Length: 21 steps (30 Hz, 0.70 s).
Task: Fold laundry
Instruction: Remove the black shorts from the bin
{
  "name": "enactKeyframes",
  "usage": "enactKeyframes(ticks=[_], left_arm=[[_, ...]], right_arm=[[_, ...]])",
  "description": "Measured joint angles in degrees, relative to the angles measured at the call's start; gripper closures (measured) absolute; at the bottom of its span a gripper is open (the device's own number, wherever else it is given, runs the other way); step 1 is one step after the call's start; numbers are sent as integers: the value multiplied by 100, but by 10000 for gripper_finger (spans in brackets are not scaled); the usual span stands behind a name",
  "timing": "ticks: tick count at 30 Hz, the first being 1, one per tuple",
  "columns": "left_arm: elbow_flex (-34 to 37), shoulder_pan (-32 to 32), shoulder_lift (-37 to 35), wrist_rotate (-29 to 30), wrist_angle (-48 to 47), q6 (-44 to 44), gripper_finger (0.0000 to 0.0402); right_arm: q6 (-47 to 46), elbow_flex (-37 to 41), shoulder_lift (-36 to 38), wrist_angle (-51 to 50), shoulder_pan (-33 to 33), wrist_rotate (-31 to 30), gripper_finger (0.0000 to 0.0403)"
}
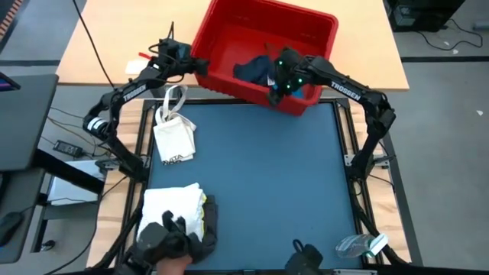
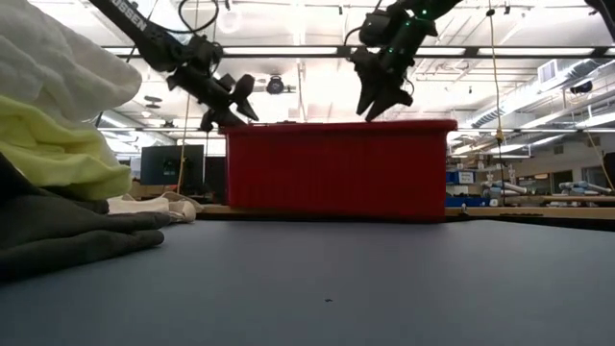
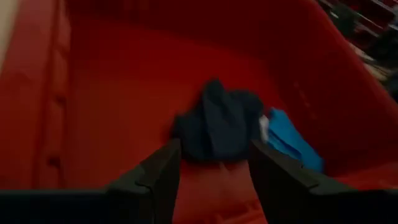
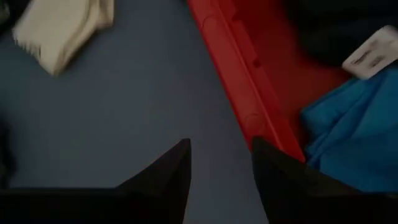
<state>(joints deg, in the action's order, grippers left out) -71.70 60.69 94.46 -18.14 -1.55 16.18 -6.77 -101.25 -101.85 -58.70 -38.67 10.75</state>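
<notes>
The red basket (image 1: 263, 46) stands at the table's far edge. In it lie a dark navy garment (image 3: 217, 124) and a small blue piece (image 3: 292, 140). My left gripper (image 3: 214, 149) is open, held above the basket's left wall (image 1: 200, 65) and pointing in toward the navy garment. My right gripper (image 4: 221, 146) is open too, above the basket's near rim (image 4: 242, 93), with the blue piece (image 4: 348, 130) beside it. At the near left a pile lies on the mat: a white cloth (image 1: 174, 208) on a yellow T-shirt (image 2: 58, 154) and a dark grey garment (image 2: 77, 235).
A small white bag (image 1: 174, 137) with strap handles lies on the blue mat's left side, near the basket. A clear plastic object (image 1: 363, 244) sits at the near right corner. The middle of the mat (image 1: 267, 176) is bare.
</notes>
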Motion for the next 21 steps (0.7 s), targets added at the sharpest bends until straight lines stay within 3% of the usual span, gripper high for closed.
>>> enactKeyframes(ticks=[7,12,18,21], left_arm=[[34,-736,-521,-458,-1241,154,210],[38,-1504,-832,-119,-1996,210,210],[35,-2173,-892,48,-2627,201,210],[45,-2436,-869,107,-2774,201,210]], right_arm=[[301,22,35,-983,160,-54,231],[528,20,136,-1596,188,-145,231],[726,16,539,-1336,143,922,231],[632,11,737,-454,49,825,231]])
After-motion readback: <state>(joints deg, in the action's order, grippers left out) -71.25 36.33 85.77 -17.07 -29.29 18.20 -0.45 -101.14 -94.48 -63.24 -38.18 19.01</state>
